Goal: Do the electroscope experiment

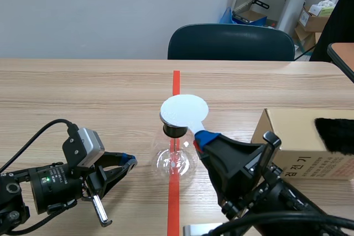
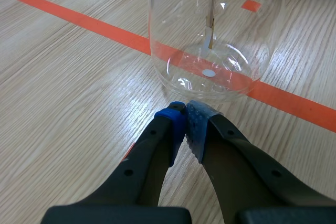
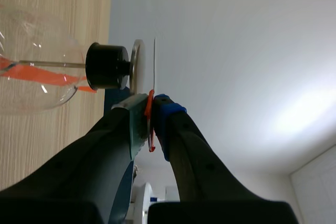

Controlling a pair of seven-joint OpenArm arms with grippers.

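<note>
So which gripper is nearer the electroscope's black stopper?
Right. The right gripper sits just beside the black stopper, shut on the white disc held over it. The left gripper is low, shut, just short of the glass flask base.

1 electroscope (image 1: 176, 163), 1 white disc (image 1: 184, 110), 1 box (image 1: 292, 136), 1 chair (image 1: 230, 43)

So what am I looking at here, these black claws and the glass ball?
Two black robot arms work at a wooden table. One picture looks from between them; the other two come from a camera on each wrist. The glass flask with a black stopper, standing on a red tape line, is the electroscope. The right gripper pinches a thin white disc at the flask's top. The left gripper is shut on nothing, near the flask. A cardboard box with something black and furry on it stands nearby.
</note>
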